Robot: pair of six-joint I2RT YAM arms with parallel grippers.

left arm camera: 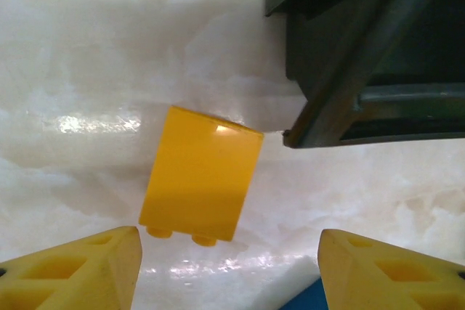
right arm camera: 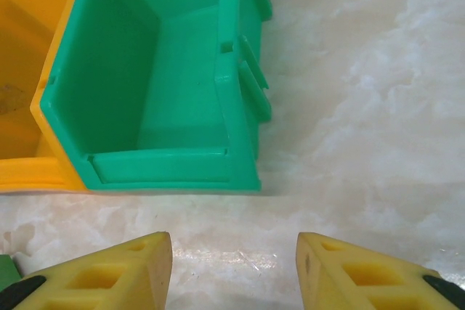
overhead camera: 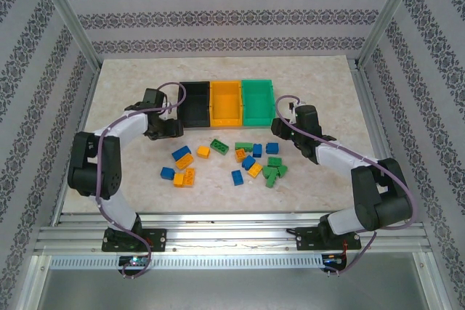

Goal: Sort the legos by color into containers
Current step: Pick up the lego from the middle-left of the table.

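Well, ur left claw (left arm camera: 229,270) is apart, w/ a yellow brick (left arm camera: 202,179) at 12 o'clock, not held. Right claw (right arm camera: 234,270) is apart too, w/ the empty green bin (right arm camera: 240,107) at 11. The legos (overhead camera: 232,161) u can see lie on the table (overhead camera: 327,96), so sorting looks barely begun.

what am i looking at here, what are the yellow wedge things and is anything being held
These are two robot arms bolted at the near edge of a table. The wide picture looks down from above and behind them. The other two pictures come from a camera on each wrist, and the yellow wedges at the bottom are that claw's own fingers.

On the table stand a black bin, a yellow bin and a green bin, joined in a row, with small blue, green and yellow bricks scattered in front of them.

The left claw is open, with a yellow brick just ahead of it near the black bin, not gripped. The right claw is open and empty, facing the green bin.
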